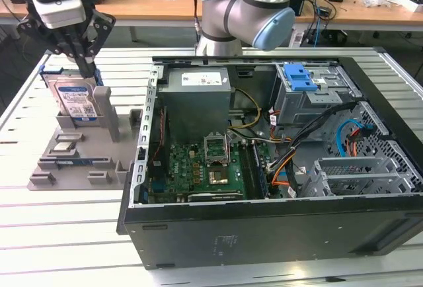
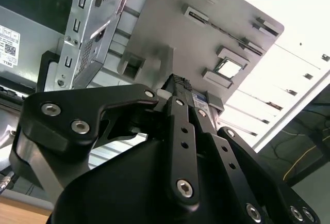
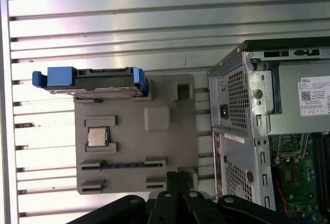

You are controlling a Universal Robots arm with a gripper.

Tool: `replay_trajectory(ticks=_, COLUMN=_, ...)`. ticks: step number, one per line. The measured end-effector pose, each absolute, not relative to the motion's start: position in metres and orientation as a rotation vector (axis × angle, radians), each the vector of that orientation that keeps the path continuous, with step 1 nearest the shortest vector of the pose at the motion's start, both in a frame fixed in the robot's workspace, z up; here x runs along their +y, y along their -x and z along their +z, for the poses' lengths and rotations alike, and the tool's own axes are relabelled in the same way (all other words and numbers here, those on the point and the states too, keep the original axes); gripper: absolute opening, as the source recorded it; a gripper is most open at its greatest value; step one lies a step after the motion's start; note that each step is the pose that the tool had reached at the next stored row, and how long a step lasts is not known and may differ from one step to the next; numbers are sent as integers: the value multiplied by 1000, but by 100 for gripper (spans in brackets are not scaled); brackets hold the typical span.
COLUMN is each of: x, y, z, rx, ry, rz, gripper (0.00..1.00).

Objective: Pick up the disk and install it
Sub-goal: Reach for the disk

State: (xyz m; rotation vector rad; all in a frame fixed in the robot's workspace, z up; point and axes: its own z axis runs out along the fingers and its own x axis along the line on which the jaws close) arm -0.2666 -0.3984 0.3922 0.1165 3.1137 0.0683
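Pincer (image 1: pixel 88 72) hangs over upright disk's (image 1: pixel 74 102) top edge.

1. In the exterior view the pincer (image 1: pixel 87 70) covers the top edge of the disk (image 1: pixel 73 100). A post of the grey holder (image 1: pixel 79 164) hides the corner toward the exterior view's right.
2. In the second wrist view the black links of the pincer (image 2: pixel 179 87) hide nearly all of the disk (image 2: pixel 199 100).
3. In the first wrist view the disk (image 3: pixel 93 82) stands edge-on, its label face unseen, and the picture's edge cuts the pincer (image 3: pixel 175 177).
4. The exterior view's edges crop the arm (image 1: pixel 244 6) and the computer case (image 1: pixel 264 227).
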Motion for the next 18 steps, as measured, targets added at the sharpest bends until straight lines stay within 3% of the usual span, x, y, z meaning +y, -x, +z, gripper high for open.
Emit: replay_trajectory(ticks=18, x=-398, y=300, z=392, rx=3114, ry=-117, rz=68, gripper=10)
